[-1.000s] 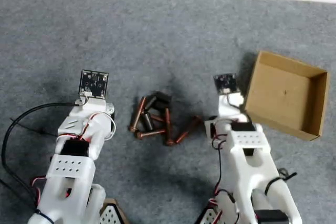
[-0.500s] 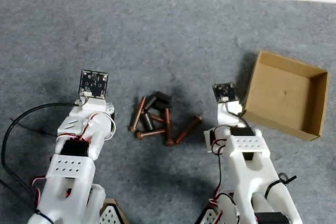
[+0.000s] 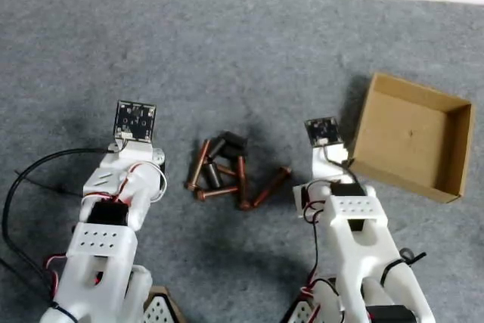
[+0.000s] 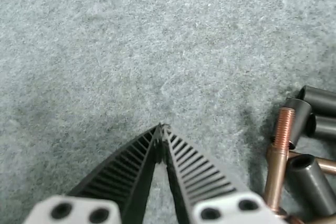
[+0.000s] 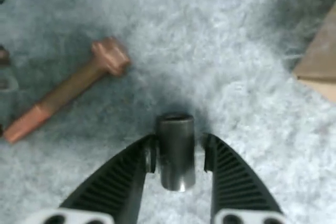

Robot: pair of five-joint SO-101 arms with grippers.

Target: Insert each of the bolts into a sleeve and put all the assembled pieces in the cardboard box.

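Several copper bolts (image 3: 240, 175) and black sleeves (image 3: 212, 174) lie in a loose pile on the grey carpet between the two arms. One bolt (image 3: 271, 187) lies at the pile's right edge. My right gripper (image 5: 179, 144) is part open around a black sleeve (image 5: 176, 153) on the carpet just beside that bolt (image 5: 68, 87). My left gripper (image 4: 161, 129) is shut with nothing in it, over bare carpet to the left of the pile, with a bolt (image 4: 278, 145) and sleeves (image 4: 315, 100) close by. The cardboard box (image 3: 393, 175) sits to the right of the right arm.
The box's corner (image 5: 320, 61) is close to the right gripper. A black cable (image 3: 30, 168) loops beside the left arm (image 3: 113, 209). Open carpet stretches beyond the pile toward the far edge.
The right arm has moved only a little, lowering slightly. The left arm has not moved.
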